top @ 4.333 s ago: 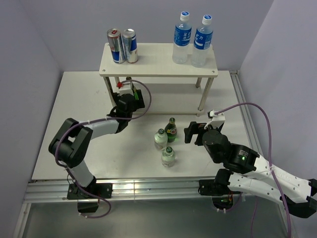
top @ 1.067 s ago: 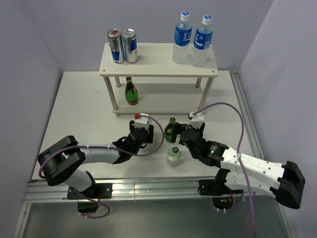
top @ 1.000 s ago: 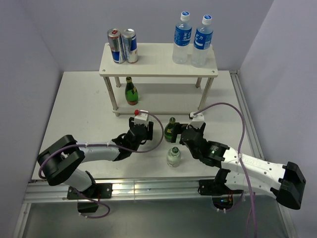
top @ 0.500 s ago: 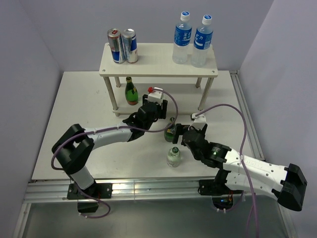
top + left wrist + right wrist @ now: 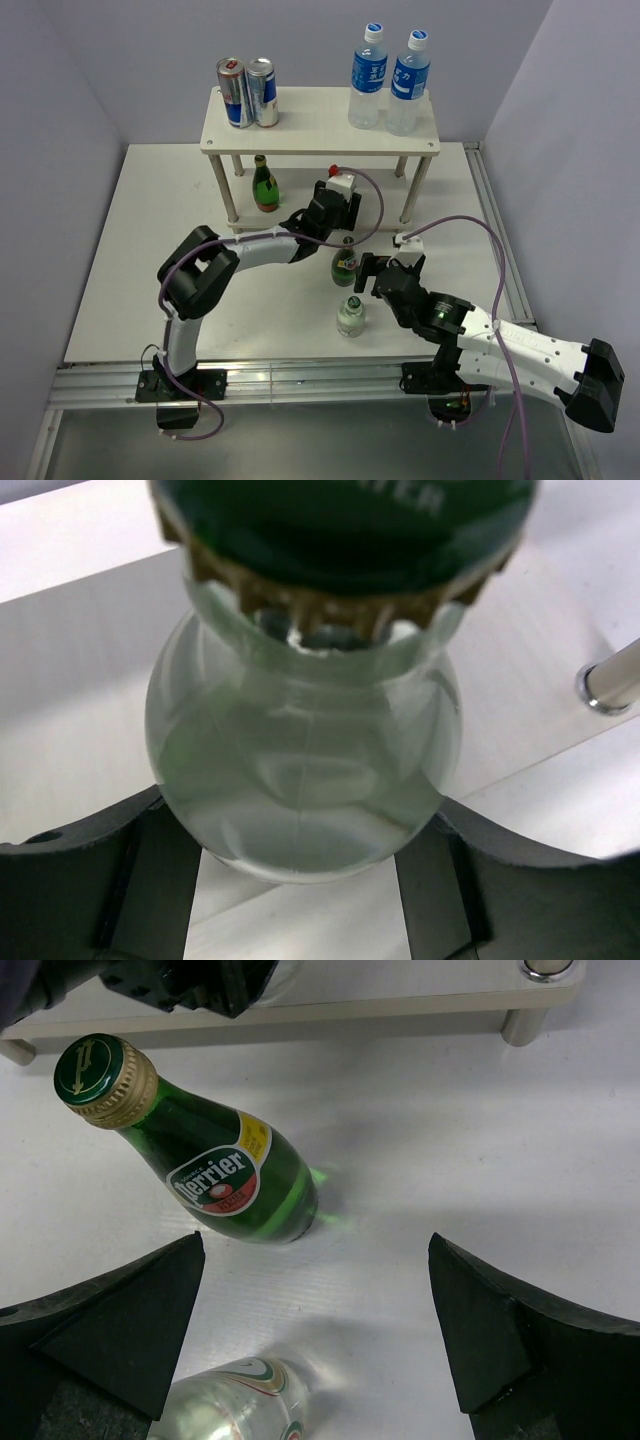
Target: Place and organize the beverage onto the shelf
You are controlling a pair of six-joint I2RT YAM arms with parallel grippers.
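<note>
My left gripper (image 5: 335, 208) reaches over the lower board of the cream shelf (image 5: 300, 135), shut on a clear glass bottle (image 5: 300, 770) with a green cap. Its dark fingers (image 5: 150, 880) press both sides of the bottle's round body. In the top view the gripper hides this bottle. A green Perrier bottle (image 5: 345, 263) (image 5: 225, 1175) stands on the table in front of the shelf. Beside it, just to its right, my right gripper (image 5: 368, 272) (image 5: 310, 1330) hangs open and empty. A second clear bottle (image 5: 350, 316) (image 5: 235, 1405) stands nearer to me.
Two cans (image 5: 247, 92) and two blue-labelled water bottles (image 5: 388, 78) stand on the shelf's top board. A green bottle (image 5: 264, 185) stands at the left of the lower board. A shelf leg (image 5: 610, 675) is just right of the held bottle, and another leg foot (image 5: 525, 1025) shows ahead of the right gripper.
The left arm carried the clear bottle from the table's front, away and rightwards to the shelf's lower board. The right gripper drew back slightly from the green bottle, still open.
</note>
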